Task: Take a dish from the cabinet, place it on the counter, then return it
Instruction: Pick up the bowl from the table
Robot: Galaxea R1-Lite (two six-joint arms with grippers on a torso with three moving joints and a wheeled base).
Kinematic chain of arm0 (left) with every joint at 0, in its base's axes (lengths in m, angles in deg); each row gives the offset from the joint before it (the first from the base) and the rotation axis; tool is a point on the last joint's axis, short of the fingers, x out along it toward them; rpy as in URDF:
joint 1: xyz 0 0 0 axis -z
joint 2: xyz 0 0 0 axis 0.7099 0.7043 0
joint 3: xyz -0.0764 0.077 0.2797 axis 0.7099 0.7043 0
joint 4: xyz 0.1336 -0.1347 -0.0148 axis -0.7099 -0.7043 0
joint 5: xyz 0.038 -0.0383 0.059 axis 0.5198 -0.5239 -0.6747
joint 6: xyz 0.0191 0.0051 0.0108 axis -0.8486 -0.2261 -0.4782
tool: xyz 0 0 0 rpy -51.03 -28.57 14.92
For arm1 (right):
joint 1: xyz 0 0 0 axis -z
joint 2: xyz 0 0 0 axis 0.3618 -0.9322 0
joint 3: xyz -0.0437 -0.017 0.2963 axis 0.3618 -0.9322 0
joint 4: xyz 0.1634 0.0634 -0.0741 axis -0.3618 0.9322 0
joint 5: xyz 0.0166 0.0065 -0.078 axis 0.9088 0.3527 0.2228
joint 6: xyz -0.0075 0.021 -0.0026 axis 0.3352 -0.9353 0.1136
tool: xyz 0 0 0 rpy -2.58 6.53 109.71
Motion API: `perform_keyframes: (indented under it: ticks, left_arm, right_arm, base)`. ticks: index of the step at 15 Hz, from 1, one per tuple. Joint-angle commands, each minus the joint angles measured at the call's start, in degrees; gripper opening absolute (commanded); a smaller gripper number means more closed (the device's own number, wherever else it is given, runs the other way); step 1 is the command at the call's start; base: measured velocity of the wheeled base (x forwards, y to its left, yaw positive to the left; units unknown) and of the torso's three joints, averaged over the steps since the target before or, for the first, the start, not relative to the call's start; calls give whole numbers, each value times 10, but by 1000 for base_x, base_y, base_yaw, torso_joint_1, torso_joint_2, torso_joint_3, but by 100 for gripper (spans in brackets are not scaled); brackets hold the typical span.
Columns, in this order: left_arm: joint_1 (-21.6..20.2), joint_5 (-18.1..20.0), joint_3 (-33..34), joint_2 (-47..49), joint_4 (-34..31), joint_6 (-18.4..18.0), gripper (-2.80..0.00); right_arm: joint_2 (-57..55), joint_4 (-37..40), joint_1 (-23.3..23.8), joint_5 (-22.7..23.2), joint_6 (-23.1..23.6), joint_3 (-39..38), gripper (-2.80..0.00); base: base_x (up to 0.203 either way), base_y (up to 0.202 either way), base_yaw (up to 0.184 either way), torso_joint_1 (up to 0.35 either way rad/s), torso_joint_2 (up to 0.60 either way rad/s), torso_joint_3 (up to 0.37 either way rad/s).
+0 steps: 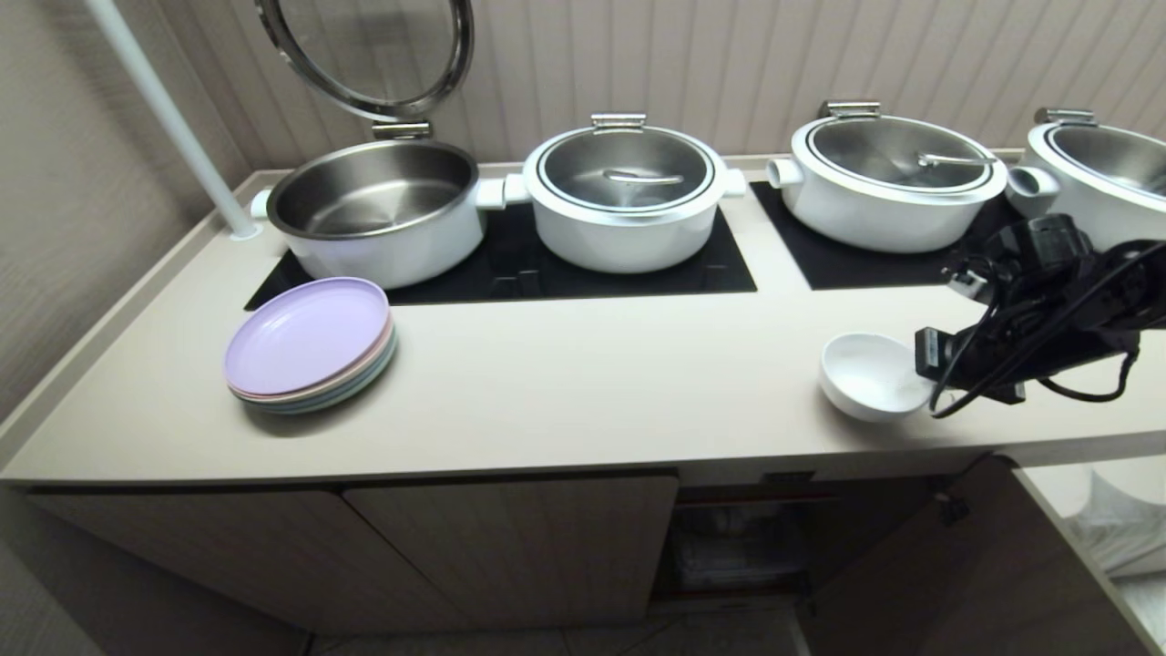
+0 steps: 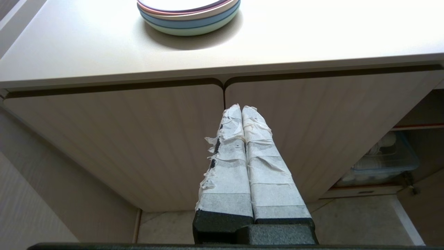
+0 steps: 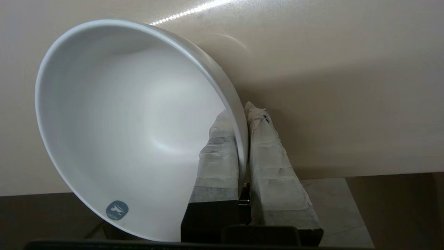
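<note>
Counter (image 1: 583, 383) front edge near | right pincer (image 3: 242, 114) clamps dish (image 3: 114, 132) rim | left pincer (image 2: 241, 110) closed

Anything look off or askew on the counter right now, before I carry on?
Only the bowl: it sits tilted near the counter front edge, its rim pinched by the right gripper. One pot lid stands raised. Nothing spilled or damaged.
</note>
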Motion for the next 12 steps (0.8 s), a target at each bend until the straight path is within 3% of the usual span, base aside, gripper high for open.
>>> perform_keyframes:
  ticks: [1, 12]
  left_arm:
    - [0, 0, 0, 0, 0, -1, -280]
    - [0, 0, 0, 0, 0, 0, -280]
  right_arm:
    - [12, -5, -1, 0, -1, -14, -280]
    - [70, -2, -3, 23, -28, -71, -280]
  base:
    - [0, 0, 0, 0, 0, 0]
    - [0, 0, 0, 0, 0, 0]
